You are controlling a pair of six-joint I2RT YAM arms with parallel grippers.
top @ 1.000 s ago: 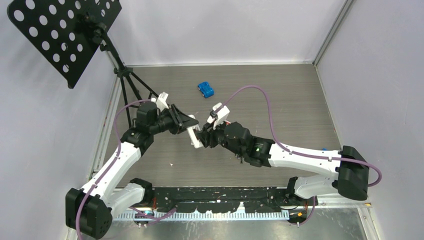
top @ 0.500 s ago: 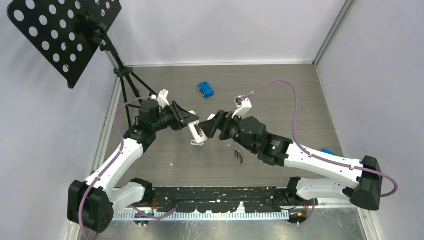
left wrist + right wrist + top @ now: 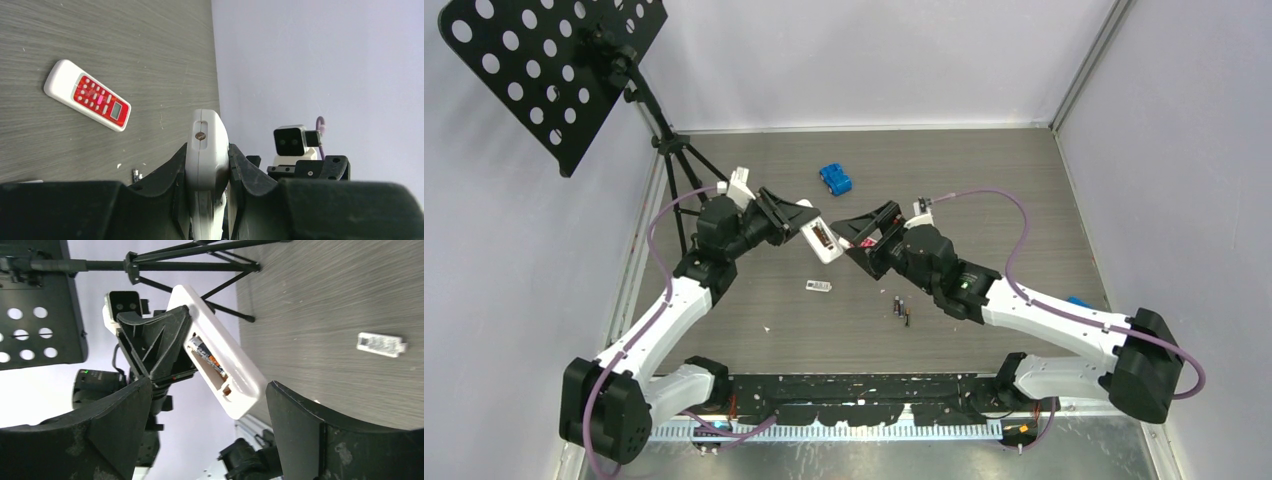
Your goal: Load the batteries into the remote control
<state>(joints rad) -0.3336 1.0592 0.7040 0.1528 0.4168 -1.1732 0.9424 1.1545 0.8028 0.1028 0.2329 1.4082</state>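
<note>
My left gripper (image 3: 809,228) is shut on a white remote control (image 3: 824,241) and holds it above the table, seen edge-on between the jaws in the left wrist view (image 3: 206,150). Its battery bay faces my right wrist camera with the cover off, and one battery (image 3: 205,356) sits inside the remote control (image 3: 220,360). My right gripper (image 3: 849,238) stands wide open just right of the remote, with nothing between its fingers (image 3: 310,430). Loose batteries (image 3: 901,306) lie on the table below my right wrist. They also show small in the left wrist view (image 3: 136,174).
A small white battery cover (image 3: 819,286) lies flat on the table below the held remote. A second remote with a red face (image 3: 87,95) lies under my right gripper. A blue toy car (image 3: 835,179) sits further back. A black music stand (image 3: 554,70) rises at the far left.
My right gripper opened wide and drew back to the right, off the remote. My left gripper carried the remote up and back. The white cover now lies alone on the table.
</note>
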